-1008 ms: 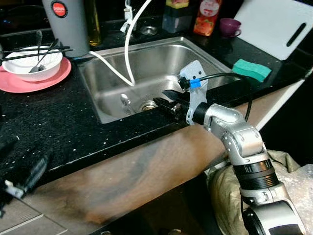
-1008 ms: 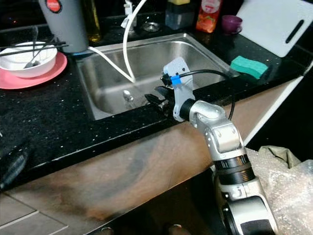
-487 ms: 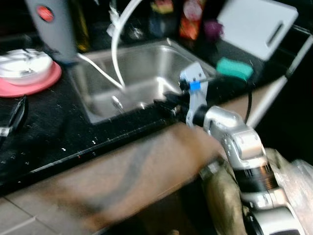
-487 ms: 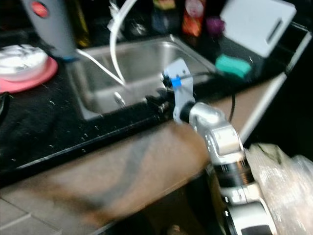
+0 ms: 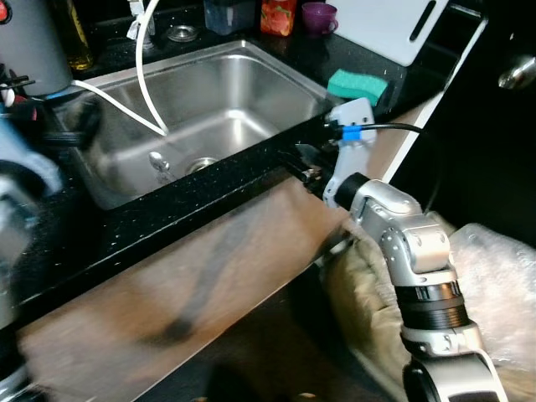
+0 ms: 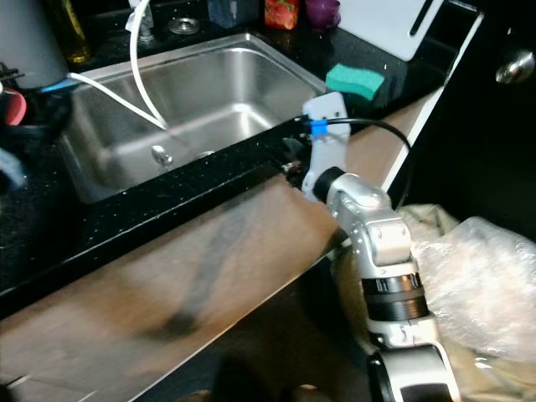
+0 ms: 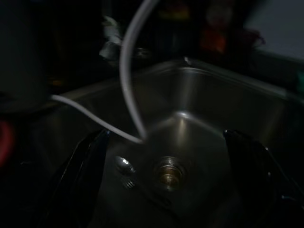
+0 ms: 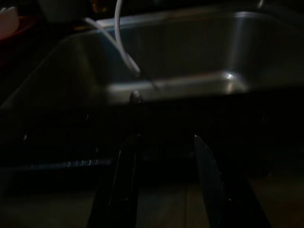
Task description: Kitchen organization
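Note:
A steel sink (image 5: 251, 79) is set into the black counter. In its basin lie a spoon (image 5: 156, 162) and a drain (image 5: 201, 164), with a white hose (image 5: 142, 75) hanging in. My right gripper (image 5: 303, 163) hovers at the counter's front edge, just outside the sink, open with nothing between its fingers (image 8: 126, 166). My left arm (image 5: 25, 167) is a blur at the sink's left side. Its gripper (image 7: 167, 137) stands wide open over the basin, looking down at the spoon (image 7: 122, 165) and drain (image 7: 169, 173).
A green sponge (image 5: 358, 85) lies on the counter right of the sink. Behind it lean a white cutting board (image 5: 385, 25), a purple cup (image 5: 318, 15) and a red bottle (image 5: 278, 15). A grey canister (image 5: 29, 42) stands at the back left. Crumpled plastic (image 5: 494, 276) lies on the floor.
The whole view has swung and tilted, so the camera moved. My left arm has come up from low at the left to the sink's left side. The right gripper has barely moved.

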Controlling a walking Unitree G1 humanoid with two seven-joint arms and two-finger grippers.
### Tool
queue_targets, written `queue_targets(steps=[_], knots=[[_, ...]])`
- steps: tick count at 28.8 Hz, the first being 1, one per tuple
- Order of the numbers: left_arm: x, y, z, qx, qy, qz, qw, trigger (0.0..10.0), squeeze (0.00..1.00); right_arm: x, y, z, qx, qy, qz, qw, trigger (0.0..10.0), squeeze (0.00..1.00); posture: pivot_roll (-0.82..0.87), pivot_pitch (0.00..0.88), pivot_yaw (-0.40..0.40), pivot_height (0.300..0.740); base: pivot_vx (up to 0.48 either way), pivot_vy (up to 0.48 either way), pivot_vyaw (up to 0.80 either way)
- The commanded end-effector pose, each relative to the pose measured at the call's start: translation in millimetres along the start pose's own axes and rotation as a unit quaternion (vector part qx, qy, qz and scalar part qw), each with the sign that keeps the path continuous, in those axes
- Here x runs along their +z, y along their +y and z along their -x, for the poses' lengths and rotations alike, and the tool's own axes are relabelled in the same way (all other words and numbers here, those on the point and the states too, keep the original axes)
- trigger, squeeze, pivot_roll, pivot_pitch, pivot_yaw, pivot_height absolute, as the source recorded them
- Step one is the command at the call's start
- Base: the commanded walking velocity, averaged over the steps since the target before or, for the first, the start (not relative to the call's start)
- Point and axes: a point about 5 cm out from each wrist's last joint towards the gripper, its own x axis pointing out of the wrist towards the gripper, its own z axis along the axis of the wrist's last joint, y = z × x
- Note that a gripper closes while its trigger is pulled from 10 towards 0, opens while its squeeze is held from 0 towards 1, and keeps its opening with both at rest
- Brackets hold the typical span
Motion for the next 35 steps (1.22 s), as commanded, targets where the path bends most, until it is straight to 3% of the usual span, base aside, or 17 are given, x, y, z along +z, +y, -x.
queue_targets(steps=[1, 5, 7, 8, 10, 17, 20, 21, 23, 25, 26, 30, 35], knots=[[-6.9, -0.7, -2.2, 0.007, 0.024, -0.008, 1.000, 10.0, 0.00, -0.7, -3.9, 8.1, -0.017, 0.000, -0.006, 1.000, 10.0, 0.00, 0.08, 0.162, -0.009, 0.740, 0.000, 0.000, 0.00], [-17.3, -2.7, -1.5, 0.030, 0.071, -0.029, 0.997, 10.0, 0.00, -5.7, -11.6, 13.4, -0.075, -0.016, -0.036, 0.996, 10.0, 0.00, 0.09, 0.162, -0.013, 0.740, 0.000, 0.000, 0.00], [-16.3, -1.9, -0.6, 0.044, 0.055, -0.034, 0.997, 10.0, 0.00, -5.0, -16.2, 13.6, -0.099, -0.027, -0.045, 0.994, 10.0, 0.00, 0.09, 0.159, -0.014, 0.740, 0.000, 0.000, 0.00], [-18.1, -1.8, -2.1, 0.049, 0.041, 0.017, 0.998, 10.0, 0.00, -3.3, -17.6, 13.2, -0.111, -0.036, -0.041, 0.992, 10.0, 0.00, 0.09, 0.154, -0.016, 0.740, 0.000, 0.000, 0.00], [-20.9, -2.1, -2.7, 0.047, 0.020, 0.058, 0.997, 10.0, 0.00, -2.1, -18.5, 11.6, -0.122, -0.042, -0.042, 0.991, 10.0, 0.00, 0.09, 0.150, -0.017, 0.740, 0.000, 0.000, 0.00], [-38.1, -10.4, 0.4, 0.046, 0.039, 0.058, 0.996, 10.0, 0.00, -2.1, -21.6, 8.6, -0.157, -0.040, 0.001, 0.987, 10.0, 0.00, 0.08, 0.136, -0.018, 0.740, 0.000, 0.000, 0.00], [-44.2, -20.0, 2.0, 0.020, 0.054, 0.051, 0.997, 10.0, 0.00, -4.1, -23.2, 9.6, -0.172, -0.044, 0.006, 0.984, 10.0, 0.00, 0.07, 0.130, -0.018, 0.740, 0.000, 0.000, 0.00], [-44.8, -33.1, 4.2, -0.031, 0.048, 0.033, 0.998, 10.0, 0.00, -5.8, -24.2, 12.0, -0.183, -0.055, -0.002, 0.982, 10.0, 0.00, 0.07, 0.127, -0.019, 0.740, 0.000, 0.000, 0.00], [-44.4, -37.4, 4.9, -0.050, 0.041, 0.032, 0.997, 10.0, 0.00, -6.1, -24.1, 12.7, -0.185, -0.059, -0.005, 0.981, 10.0, 0.00, 0.07, 0.127, -0.019, 0.740, 0.000, 0.000, 0.00], [-42.3, -46.6, 8.2, -0.093, 0.020, 0.032, 0.995, 10.0, 0.00, -6.1, -21.7, 14.5, -0.177, -0.074, -0.019, 0.981, 10.0, 0.00, 0.07, 0.124, -0.021, 0.740, 0.000, 0.000, 0.00], [-42.3, -46.6, 8.2, -0.093, 0.020, 0.032, 0.995, 10.0, 0.00, -6.1, -21.7, 14.5, -0.177, -0.074, -0.019, 0.981, 10.0, 0.00, 0.07, 0.124, -0.021, 0.740, 0.000, 0.000, 0.00], [-48.6, -63.5, 16.6, -0.175, 0.019, 0.028, 0.984, 10.0, 0.00, -7.2, -11.4, 15.1, -0.139, -0.091, -0.037, 0.985, 10.0, 0.00, 0.06, 0.123, -0.022, 0.740, 0.000, 0.000, 0.00], [-61.5, -62.3, 16.8, -0.153, 0.032, 0.013, 0.988, 10.0, 0.00, -13.2, -8.1, 14.9, -0.130, -0.088, -0.037, 0.987, 10.0, 0.00, 0.06, 0.119, -0.020, 0.740, 0.000, 0.000, 0.00]])
